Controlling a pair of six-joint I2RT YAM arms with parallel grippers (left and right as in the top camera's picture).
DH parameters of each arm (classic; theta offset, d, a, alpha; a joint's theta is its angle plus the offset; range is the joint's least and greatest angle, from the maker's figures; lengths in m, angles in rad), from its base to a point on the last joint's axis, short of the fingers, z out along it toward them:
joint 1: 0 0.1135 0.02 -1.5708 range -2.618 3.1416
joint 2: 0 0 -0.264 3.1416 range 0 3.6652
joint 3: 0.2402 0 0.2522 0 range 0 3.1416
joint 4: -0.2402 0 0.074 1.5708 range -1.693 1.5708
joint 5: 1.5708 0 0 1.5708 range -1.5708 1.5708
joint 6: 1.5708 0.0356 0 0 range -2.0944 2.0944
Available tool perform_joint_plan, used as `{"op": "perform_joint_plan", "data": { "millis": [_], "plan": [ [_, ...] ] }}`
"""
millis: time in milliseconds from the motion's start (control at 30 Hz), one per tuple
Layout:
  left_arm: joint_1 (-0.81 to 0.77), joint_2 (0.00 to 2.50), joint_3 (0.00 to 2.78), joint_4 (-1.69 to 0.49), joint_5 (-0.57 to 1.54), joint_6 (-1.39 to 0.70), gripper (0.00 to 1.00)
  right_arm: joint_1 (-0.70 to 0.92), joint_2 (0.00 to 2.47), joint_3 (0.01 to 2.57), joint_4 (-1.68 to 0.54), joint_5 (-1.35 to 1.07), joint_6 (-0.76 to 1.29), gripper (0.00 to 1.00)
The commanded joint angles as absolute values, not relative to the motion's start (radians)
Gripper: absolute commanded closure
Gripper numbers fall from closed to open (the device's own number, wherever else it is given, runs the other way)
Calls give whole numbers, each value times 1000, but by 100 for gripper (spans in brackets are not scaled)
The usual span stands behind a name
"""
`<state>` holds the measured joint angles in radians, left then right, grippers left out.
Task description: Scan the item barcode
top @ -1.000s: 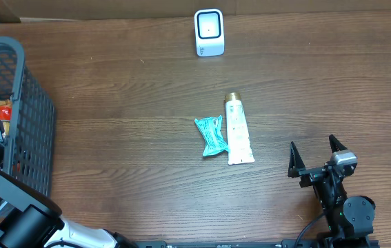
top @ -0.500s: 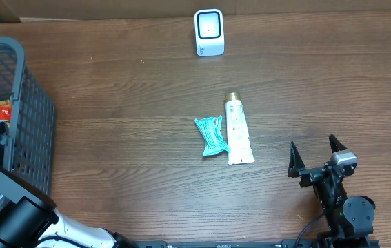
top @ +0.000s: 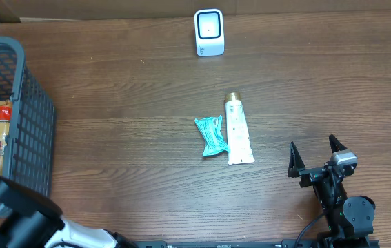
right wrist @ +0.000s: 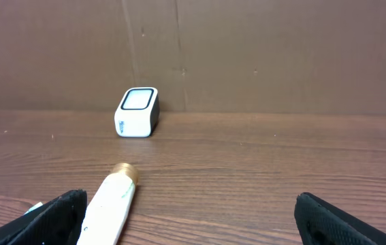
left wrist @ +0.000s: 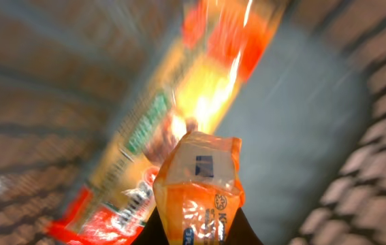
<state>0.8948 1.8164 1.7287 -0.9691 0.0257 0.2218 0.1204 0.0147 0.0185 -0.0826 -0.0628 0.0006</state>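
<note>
Left fingers (left wrist: 246, 235) newly clamped on orange packet (left wrist: 203, 190), mostly hidden, blurred; right fingers (right wrist: 60, 216) wide.

An orange packet (left wrist: 199, 194), grey gridded basket (top: 26, 117), white scanner (top: 209, 32), white gold-capped tube (top: 237, 134) and teal wrapper (top: 211, 136) are seen.

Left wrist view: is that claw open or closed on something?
Closed. The left gripper pinches an orange packet, its dark fingers showing either side of the packet's lower end.
</note>
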Motion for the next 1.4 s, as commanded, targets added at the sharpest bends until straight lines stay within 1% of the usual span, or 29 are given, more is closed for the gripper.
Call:
{"op": "perform_joint_plan", "data": {
  "millis": [0,67,100,300,400,467,600,700,800,933,1000,1133,1367],
  "plan": [
    [878,1680,1885,-1028,178,83,96,124,3,8,-79,-56,3,0],
    [862,1629,1939,-1055,239,39,96,124,3,8,-79,-56,3,0],
    [843,1576,1971,-1066,304,14,96,124,3,8,-79,-56,3,0],
    [739,1412,1993,-1087,521,10,96,124,3,8,-79,-57,3,0],
    [636,1383,1991,-1134,622,-28,96,124,3,8,-79,-57,3,0],
    [541,1387,1984,-1184,651,-30,96,124,3,8,-79,-56,3,0],
    [319,1409,1905,-1249,539,-38,96,124,3,8,-79,-56,3,0],
    [165,1431,1806,-1238,389,-121,96,124,3,8,-79,-56,3,0],
    [25,1460,1694,-1185,273,-202,96,124,3,8,-79,-56,3,0],
    [-141,1530,1531,-1046,158,-309,96,124,3,8,-79,-57,3,0],
    [-202,1578,1468,-972,123,-351,96,124,3,8,-79,-56,3,0],
    [-285,1698,1404,-863,120,-396,96,124,3,8,-79,-56,3,0],
    [-347,1891,1403,-851,119,-397,96,124,3,8,-79,-57,3,0]
  ]
}}
